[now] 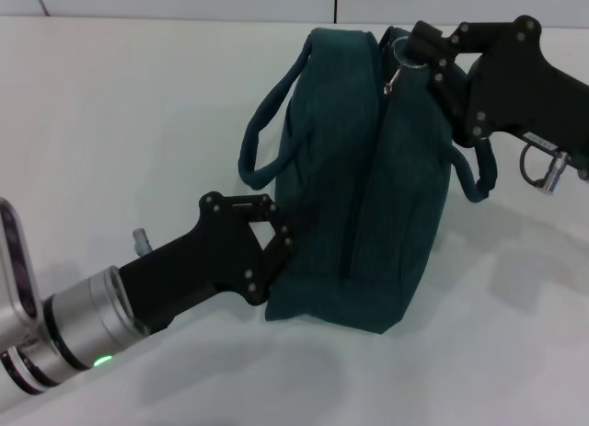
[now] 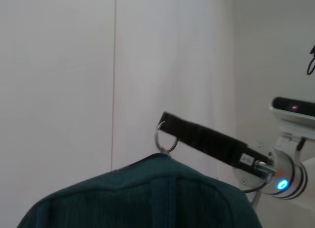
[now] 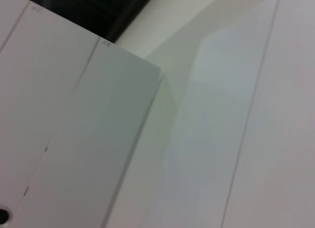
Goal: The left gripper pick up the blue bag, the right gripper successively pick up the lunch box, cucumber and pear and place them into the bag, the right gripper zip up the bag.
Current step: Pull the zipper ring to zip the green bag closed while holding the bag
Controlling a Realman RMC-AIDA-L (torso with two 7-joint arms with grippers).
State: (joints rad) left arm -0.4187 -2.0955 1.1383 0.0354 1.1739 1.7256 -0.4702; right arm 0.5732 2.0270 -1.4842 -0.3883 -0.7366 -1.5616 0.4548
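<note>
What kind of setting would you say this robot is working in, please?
Probably a lab or test bench rather than a home: a bare white table, plain white wall panels behind it, and only the blue bag between the left claw and right claw.

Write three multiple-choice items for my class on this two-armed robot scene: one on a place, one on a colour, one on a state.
1. Where is the right gripper?
A. at the zipper's ring pull on the bag's far end
B. resting on the table beside the bag
C. under the bag

2. What colour is the blue bag?
A. bright red
B. dark teal-blue
C. yellow

3. What is the left gripper doing?
A. hanging apart from the bag
B. holding a pear
C. gripping the bag's near edge

Answers:
1 A: its fingertips meet the metal ring pull in the head view.
2 B: the fabric shows teal-blue in both the head and left wrist views.
3 C: its fingers close on the fabric at the bag's near side.
</note>
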